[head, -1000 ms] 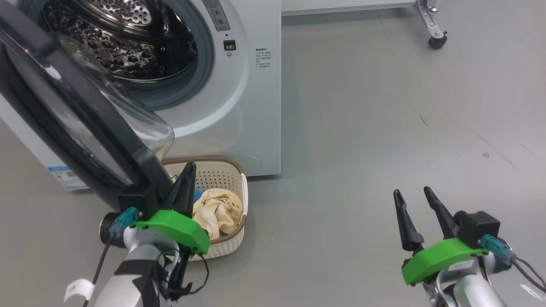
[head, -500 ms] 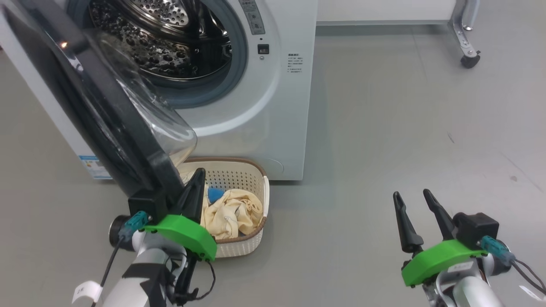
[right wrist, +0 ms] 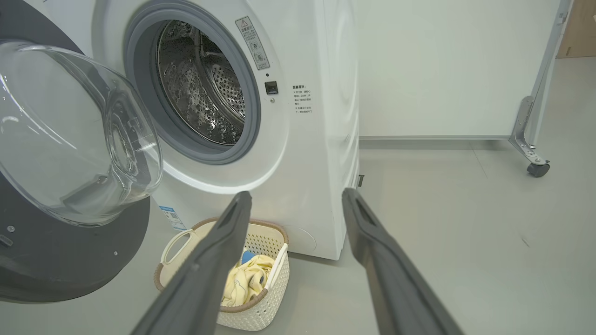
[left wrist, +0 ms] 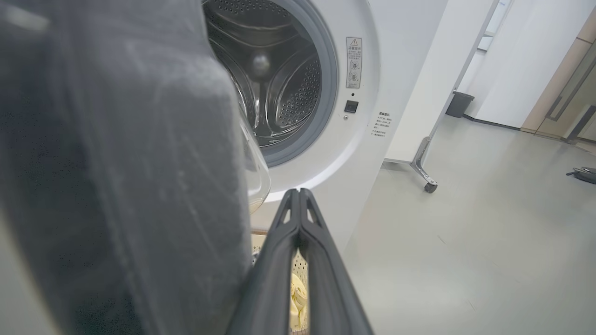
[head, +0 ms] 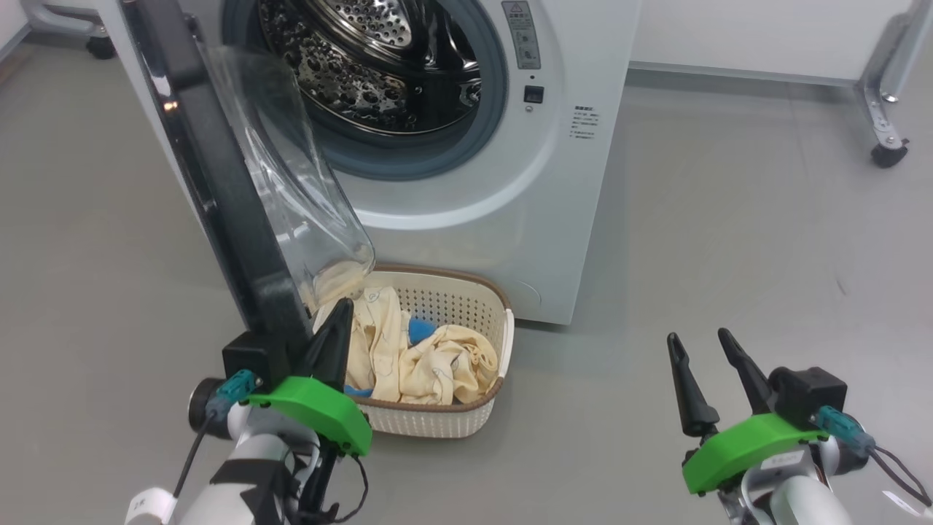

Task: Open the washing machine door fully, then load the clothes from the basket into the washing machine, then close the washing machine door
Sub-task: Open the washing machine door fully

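While the door (head: pixel 219 182) stands swung well out from the machine (head: pixel 539 219), full opening is judged near but not confirmed.
Drum (head: pixel 379 73): no clothes are seen in it.
Basket (head: pixel 437 423): set on the floor against the machine front, beneath the door's glass; clothes (head: pixel 437 364) are heaped inside.
Left gripper (head: pixel 339 313): pressed shut, empty, just beside the door's lower rim; contact cannot be told.
Right gripper (head: pixel 697 337): spread wide, empty, well apart from the basket.
Loading and closing are left.
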Controlling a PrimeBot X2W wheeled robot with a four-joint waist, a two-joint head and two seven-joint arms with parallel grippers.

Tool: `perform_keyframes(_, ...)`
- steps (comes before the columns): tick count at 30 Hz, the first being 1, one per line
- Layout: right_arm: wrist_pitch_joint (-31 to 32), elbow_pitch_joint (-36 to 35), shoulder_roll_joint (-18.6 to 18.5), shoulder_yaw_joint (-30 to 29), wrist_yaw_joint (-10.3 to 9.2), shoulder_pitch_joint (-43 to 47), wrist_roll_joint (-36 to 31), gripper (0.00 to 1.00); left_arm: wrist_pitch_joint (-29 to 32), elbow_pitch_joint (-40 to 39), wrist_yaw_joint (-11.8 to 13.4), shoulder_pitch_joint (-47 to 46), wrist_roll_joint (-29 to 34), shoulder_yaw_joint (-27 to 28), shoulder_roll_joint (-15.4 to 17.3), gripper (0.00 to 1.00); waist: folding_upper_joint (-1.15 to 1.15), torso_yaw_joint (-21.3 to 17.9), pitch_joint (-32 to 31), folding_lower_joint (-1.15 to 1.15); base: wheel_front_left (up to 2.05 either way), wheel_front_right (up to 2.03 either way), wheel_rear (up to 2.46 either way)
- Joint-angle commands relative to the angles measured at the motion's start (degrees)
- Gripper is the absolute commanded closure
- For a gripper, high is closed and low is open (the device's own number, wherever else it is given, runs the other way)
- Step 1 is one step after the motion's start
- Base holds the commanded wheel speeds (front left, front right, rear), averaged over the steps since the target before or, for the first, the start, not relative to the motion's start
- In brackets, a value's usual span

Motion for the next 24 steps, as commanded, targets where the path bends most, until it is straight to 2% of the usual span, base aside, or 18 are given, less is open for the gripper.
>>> perform_keyframes(1,-0.55,-1.47,0.10,1.32,0.03,-1.92,0.40,0.00,-0.79,-0.83,0.30,-1.83,-0.43,2.32,2.06,1.00,0.00,1.58,-0.28,0.00,0.00,0.00,0.00)
perform_keyframes(12,-0.55,-1.22,0.10,1.69,0.03,-1.61,1.04,0.00,-0.80,-1.39,0.59,-1.17,-0.95,4.18,3.39,1.00,0.00,5.61,-0.56,0.00,0.00,0.00,0.00)
perform_keyframes(24,-0.55,-1.14,0.10,1.72,0.03,-1.32,1.13,0.00,-0.80,-2.70,1.55,0.07,-1.70,6.48,4.94,1.00,0.00,8.07,-0.53,0.00,0.00,0.00,0.00)
